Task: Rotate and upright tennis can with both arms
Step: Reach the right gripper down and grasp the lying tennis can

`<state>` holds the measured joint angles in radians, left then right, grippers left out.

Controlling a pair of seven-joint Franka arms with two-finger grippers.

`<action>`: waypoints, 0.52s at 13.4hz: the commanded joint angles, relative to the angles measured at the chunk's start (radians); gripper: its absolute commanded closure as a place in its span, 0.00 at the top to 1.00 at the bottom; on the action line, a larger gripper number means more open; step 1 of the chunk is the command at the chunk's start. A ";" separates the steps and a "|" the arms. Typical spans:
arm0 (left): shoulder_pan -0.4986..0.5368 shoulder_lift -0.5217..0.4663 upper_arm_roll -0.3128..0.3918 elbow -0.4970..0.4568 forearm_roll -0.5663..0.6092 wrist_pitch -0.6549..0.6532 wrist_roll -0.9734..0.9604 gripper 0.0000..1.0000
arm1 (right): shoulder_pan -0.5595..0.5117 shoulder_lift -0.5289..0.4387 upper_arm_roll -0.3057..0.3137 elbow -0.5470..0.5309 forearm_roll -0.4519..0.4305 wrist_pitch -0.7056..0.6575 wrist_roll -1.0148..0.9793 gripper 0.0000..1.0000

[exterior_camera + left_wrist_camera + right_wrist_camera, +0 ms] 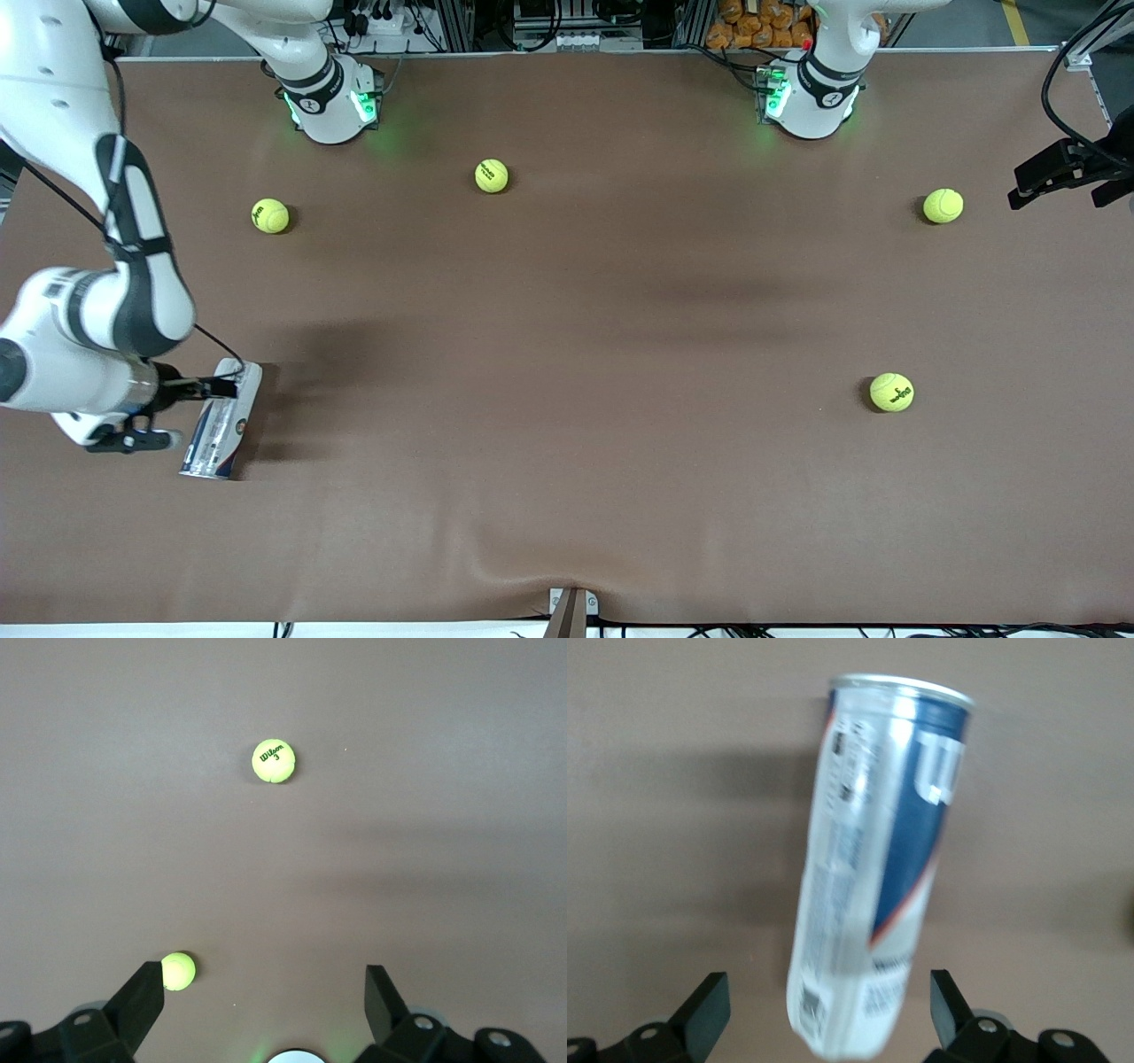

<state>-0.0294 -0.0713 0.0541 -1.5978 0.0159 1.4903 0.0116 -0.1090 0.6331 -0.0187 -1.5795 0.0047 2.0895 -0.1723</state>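
- I see the tennis can (221,419) lying on its side on the brown table (567,354), at the right arm's end and fairly near the front camera. Its silver rim points toward that camera.
- My right gripper (199,387) is at the can's end farthest from the front camera. In the right wrist view the can (877,868) lies between the two black fingers (709,1005), which are spread wide with a gap on both sides; I see no grip on it.
- My left gripper (266,997) is up over the table near the left arm's end; only a dark piece of it shows at the front view's edge (1067,173). Its fingers are spread apart with nothing between them.
- Four yellow-green tennis balls lie loose: one near the right base (270,215), one between the bases (492,175), one toward the left arm's end (943,206), one nearer the front camera (891,392).
- The left wrist view shows two balls, one marked "Wilson 3" (273,761).
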 commanded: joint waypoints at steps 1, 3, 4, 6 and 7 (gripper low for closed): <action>0.000 0.007 -0.002 0.018 -0.008 -0.018 0.001 1.00 | -0.012 0.054 0.000 0.036 0.007 0.073 -0.010 1.00; 0.002 0.005 -0.002 0.018 -0.008 -0.021 0.001 1.00 | -0.008 0.089 0.000 0.036 0.009 0.203 -0.015 1.00; 0.000 0.007 -0.002 0.018 -0.008 -0.021 0.001 1.00 | -0.017 0.106 0.000 0.035 0.005 0.211 -0.018 1.00; 0.000 0.007 -0.002 0.018 -0.008 -0.021 0.001 1.00 | -0.015 0.112 0.000 0.036 0.003 0.211 -0.018 1.00; 0.000 0.007 -0.002 0.018 -0.008 -0.021 0.001 1.00 | -0.014 0.114 -0.001 0.035 0.001 0.211 -0.018 1.00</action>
<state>-0.0295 -0.0711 0.0540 -1.5979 0.0159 1.4868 0.0116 -0.1153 0.7316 -0.0253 -1.5729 0.0049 2.3059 -0.1732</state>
